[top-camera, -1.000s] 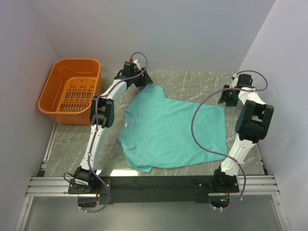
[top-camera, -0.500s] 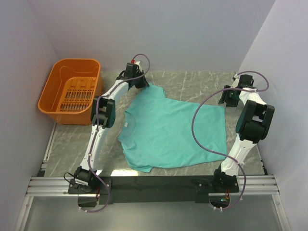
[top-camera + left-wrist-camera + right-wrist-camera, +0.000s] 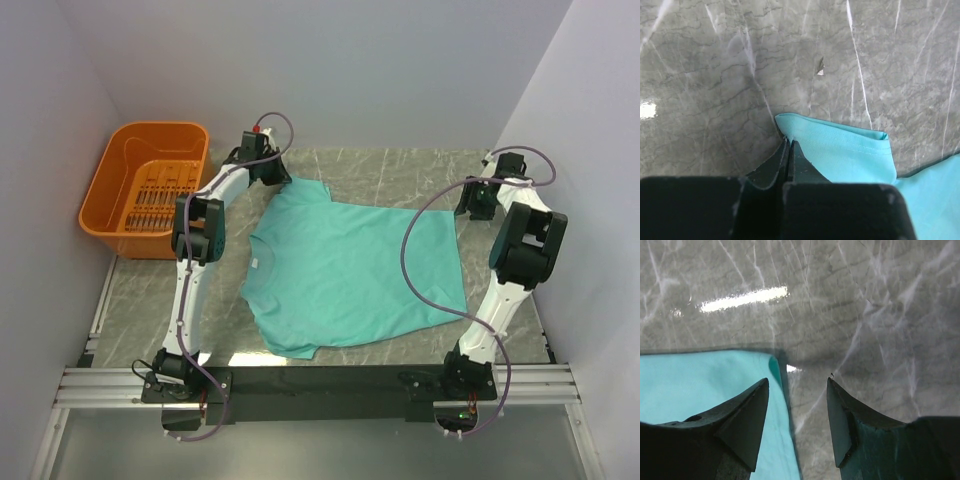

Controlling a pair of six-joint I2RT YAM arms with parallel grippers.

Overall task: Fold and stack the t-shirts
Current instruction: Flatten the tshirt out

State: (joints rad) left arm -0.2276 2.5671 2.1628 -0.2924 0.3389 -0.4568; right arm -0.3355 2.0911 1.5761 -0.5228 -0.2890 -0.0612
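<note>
Teal shirt (image 3: 350, 270) is lying spread out on the tabletop (image 3: 400, 170). Its far-left sleeve (image 3: 840, 150) is getting pinched by the left hand (image 3: 789, 145), while the right hand (image 3: 797, 382) is hanging open over the far-right corner. Guessing we're flattening before folding, so next up is grabbing that corner.

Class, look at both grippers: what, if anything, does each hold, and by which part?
The left gripper pinches the t-shirt at the corner of a sleeve hem. The right gripper is open over the cloth's edge, holding nothing.
</note>
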